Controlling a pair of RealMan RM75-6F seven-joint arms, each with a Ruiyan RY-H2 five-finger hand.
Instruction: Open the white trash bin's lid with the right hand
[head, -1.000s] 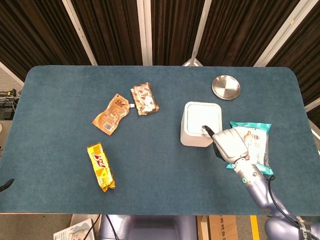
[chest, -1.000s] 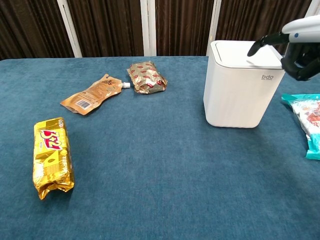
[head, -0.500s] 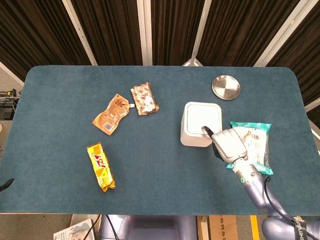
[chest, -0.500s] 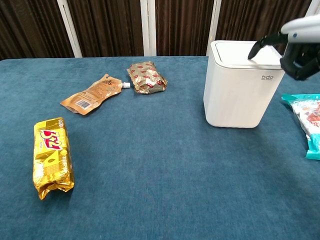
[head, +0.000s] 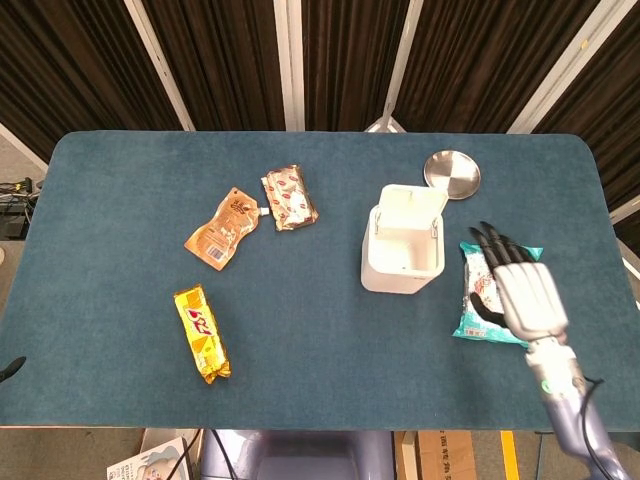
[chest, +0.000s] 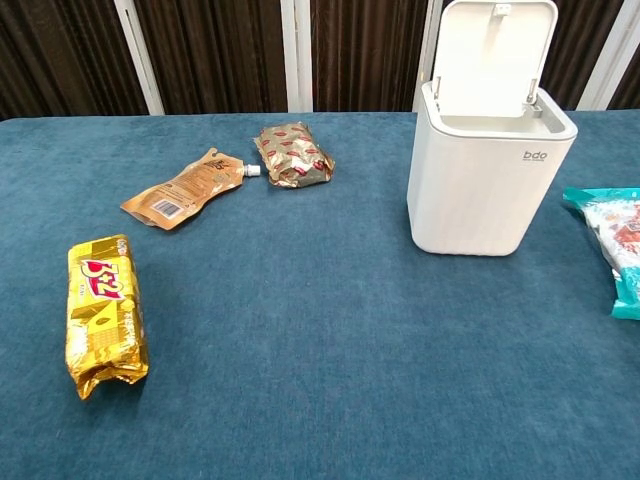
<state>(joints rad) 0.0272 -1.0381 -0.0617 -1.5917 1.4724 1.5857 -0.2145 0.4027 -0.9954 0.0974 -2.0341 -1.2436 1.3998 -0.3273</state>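
The white trash bin (head: 401, 255) (chest: 488, 180) stands right of the table's middle. Its lid (head: 412, 205) (chest: 492, 58) stands upright at the back, and the inside shows. My right hand (head: 524, 292) hovers to the right of the bin, apart from it, over a teal snack bag (head: 481, 300). The fingers are spread and straight and hold nothing. The chest view does not show this hand. Of my left hand only a dark fingertip shows, at the left edge of the head view.
A round metal dish (head: 452, 174) lies behind the bin. A brown pouch (head: 222, 230) (chest: 180, 190) and a brown foil packet (head: 288, 197) (chest: 292, 155) lie left of the middle. A gold biscuit pack (head: 201, 333) (chest: 103, 313) is at the front left.
The bin's lid has sprung up from flat to upright. My right hand has left the lid, moved right and back toward me, and spread its fingers.
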